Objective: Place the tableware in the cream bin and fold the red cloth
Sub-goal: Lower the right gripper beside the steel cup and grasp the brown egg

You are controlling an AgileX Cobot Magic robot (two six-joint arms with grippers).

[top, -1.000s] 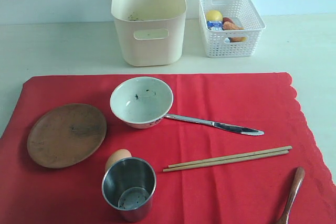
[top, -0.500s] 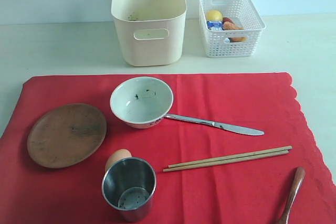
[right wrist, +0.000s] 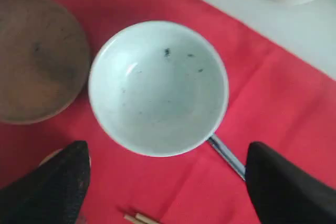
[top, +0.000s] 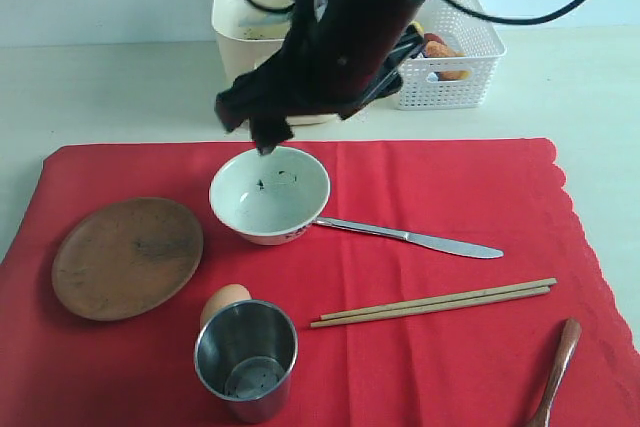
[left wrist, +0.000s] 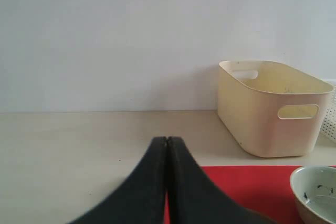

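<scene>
Bowl (top: 270, 197) touches knife (top: 410, 238), plate (top: 127, 257) nearby, beneath spread right jaws.

Right arm (top: 350, 27): is stretched from the upper right of the exterior view across the middle and is slanted downward; dark cables (top: 520, 7) are looped behind it.
Right wrist: is tipped steeply down, so that the surface below is faced.
Right gripper (right wrist: 168, 153): is spread wide, with its two dark fingers (right wrist: 52, 187) seen at opposite sides of the right wrist view.
Left gripper (left wrist: 167, 142): is pressed together tip to tip, with only a thin seam seen between the dark fingers; it is held low and roughly level.
</scene>
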